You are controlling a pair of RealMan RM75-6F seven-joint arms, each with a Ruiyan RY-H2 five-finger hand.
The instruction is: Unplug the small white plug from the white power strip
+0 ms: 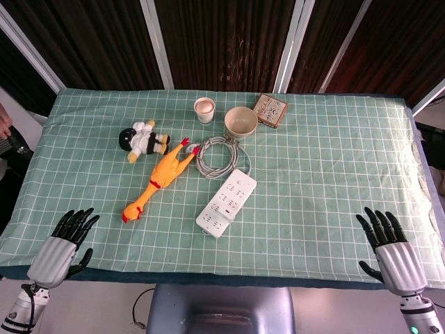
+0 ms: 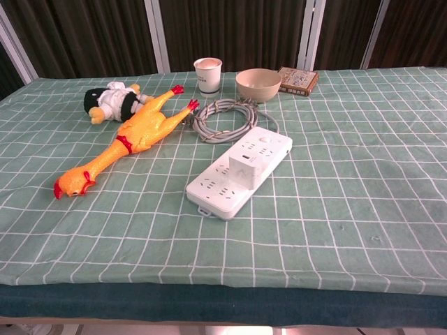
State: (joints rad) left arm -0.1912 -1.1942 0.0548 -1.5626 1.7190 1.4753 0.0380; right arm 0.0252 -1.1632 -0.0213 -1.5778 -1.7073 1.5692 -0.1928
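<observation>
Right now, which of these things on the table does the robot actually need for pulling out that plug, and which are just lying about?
For the job:
small white plug, seated in the strip
white power strip
left hand and right hand, both open at the near table edge

Just lying about:
rubber chicken
plush doll
paper cup
bowl
small box

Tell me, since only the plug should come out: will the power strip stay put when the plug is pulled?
Probably not by itself. The power strip lies loose on smooth cloth and looks like light plastic, so it may lift with the plug. Its coiled cable offers little anchoring.
</observation>
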